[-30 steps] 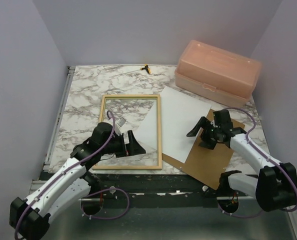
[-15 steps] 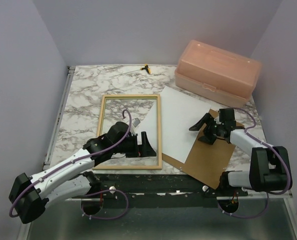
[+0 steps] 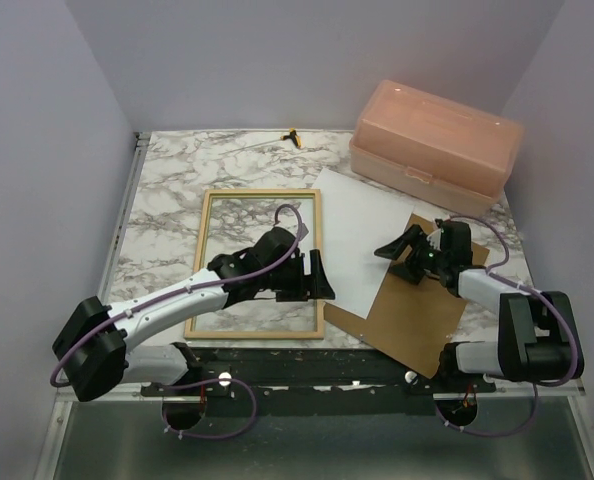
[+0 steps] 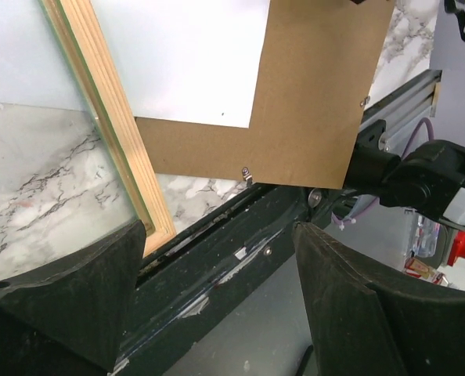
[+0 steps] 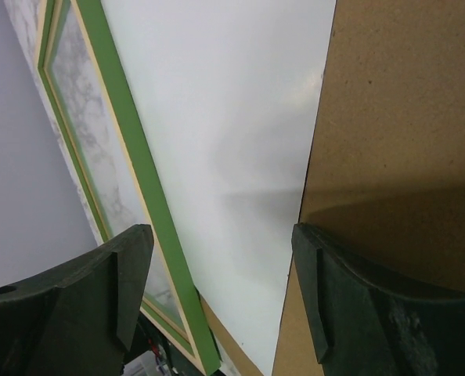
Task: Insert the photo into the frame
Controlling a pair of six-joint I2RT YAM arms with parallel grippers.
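The frame [image 3: 262, 192] lies flat at centre-left of the marble table, light wood rails upward. In the right wrist view its rail [image 5: 138, 164] shows green. The photo [image 3: 362, 230] lies white side up to its right, its left edge crossing the frame's right rail and its near right part resting on the brown backing panel [image 3: 417, 315]. My left gripper [image 3: 320, 278] is open over the frame's right rail near the front corner, holding nothing. The left wrist view shows the rail [image 4: 111, 133], the photo [image 4: 185, 55] and the panel [image 4: 311, 102]. My right gripper [image 3: 402, 258] stands open over the photo's right edge [image 5: 232, 133].
A pink lidded plastic box [image 3: 437, 150] stands at the back right. A small yellow-and-black item [image 3: 293, 135] lies at the back edge. The black front rail of the table [image 4: 240, 251] runs just under the left gripper. Grey walls close in both sides.
The left arm has reached right, carrying its gripper from inside the frame to the right rail. The right gripper has shifted slightly left and back. Both pairs of jaws have narrowed a little.
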